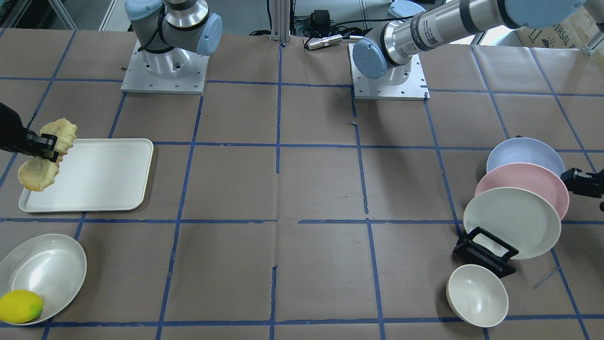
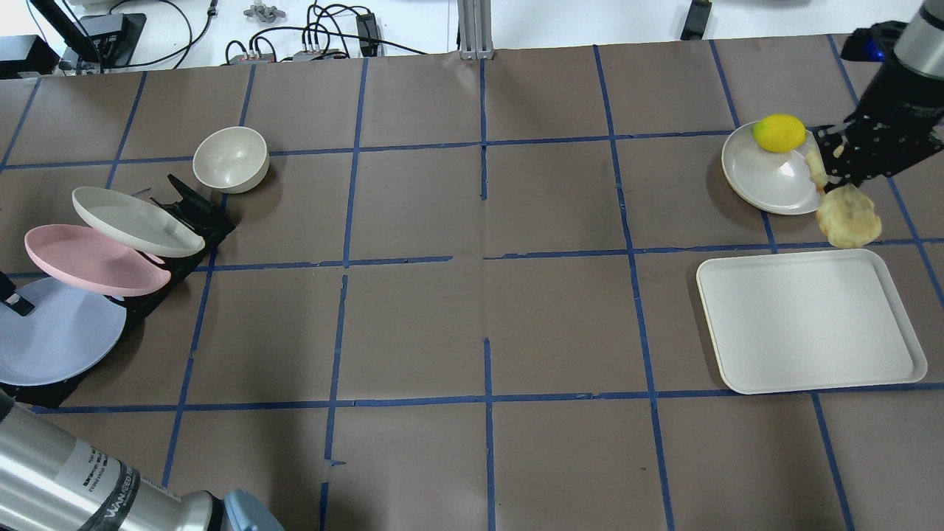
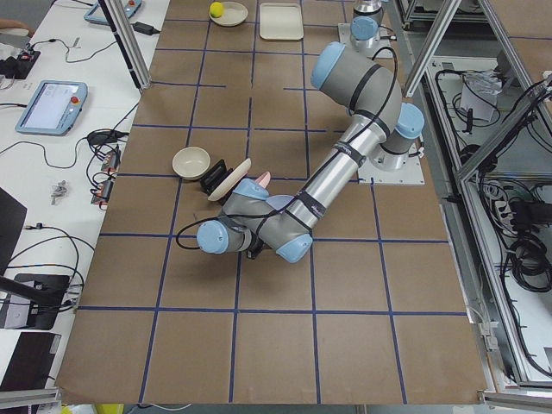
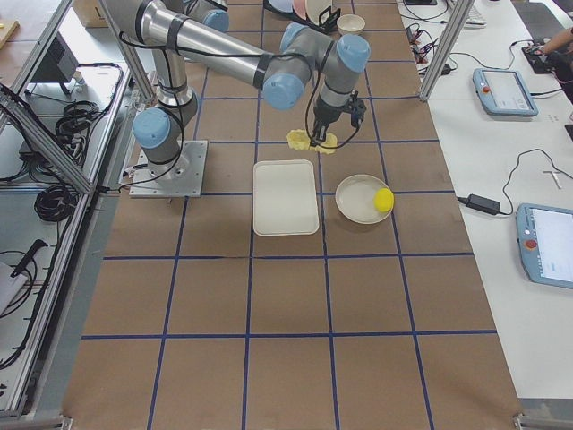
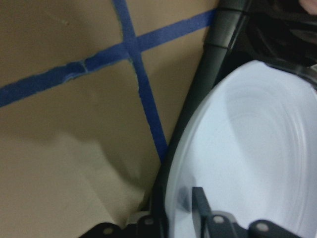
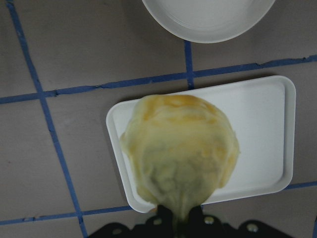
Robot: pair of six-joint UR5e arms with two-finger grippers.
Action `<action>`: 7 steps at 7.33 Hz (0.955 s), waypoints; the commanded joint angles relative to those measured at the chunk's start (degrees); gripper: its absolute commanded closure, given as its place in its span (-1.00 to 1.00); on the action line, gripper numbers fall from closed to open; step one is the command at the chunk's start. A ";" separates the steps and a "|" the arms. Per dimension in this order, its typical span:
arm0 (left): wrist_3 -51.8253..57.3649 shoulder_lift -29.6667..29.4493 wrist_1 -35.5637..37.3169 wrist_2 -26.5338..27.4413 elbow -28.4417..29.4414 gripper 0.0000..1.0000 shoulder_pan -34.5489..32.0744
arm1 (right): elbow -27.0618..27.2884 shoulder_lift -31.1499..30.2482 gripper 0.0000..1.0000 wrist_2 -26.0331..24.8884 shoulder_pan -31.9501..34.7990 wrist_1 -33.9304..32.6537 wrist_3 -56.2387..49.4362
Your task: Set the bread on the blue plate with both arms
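The bread is a knobbly golden loaf held in the air at its middle by my right gripper, which is shut on it. It hangs over the edge of the white tray, and the right wrist view shows the bread with the tray below. The blue plate leans at the back of a black rack. My left gripper is at the plate's rim. In the left wrist view one finger lies on the inner face of the blue plate, and the jaws are still closing on the rim.
In the same rack a pink plate and a cream-white plate lean in front of the blue one. A cream bowl stands upright beside the rack. A white dish holds a yellow lemon near the tray.
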 commanded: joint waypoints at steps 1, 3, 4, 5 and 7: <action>0.08 0.96 -0.29 0.34 0.44 0.94 0.00 | -6.25 0.32 0.78 0.13 6.96 2.51 4.43; 0.51 4.99 -3.25 0.70 0.09 0.94 0.35 | -6.35 -0.21 0.78 0.65 10.58 3.65 6.53; 2.17 6.23 -4.67 0.70 -0.35 0.94 0.87 | -6.26 -0.12 0.78 4.23 11.98 3.57 9.94; 5.06 7.63 -5.12 0.70 -0.96 0.94 1.23 | -6.26 0.05 0.78 4.26 12.34 3.57 10.59; 4.30 12.37 -13.17 0.96 -1.14 0.94 2.19 | -6.00 0.14 0.78 4.09 12.44 3.57 10.77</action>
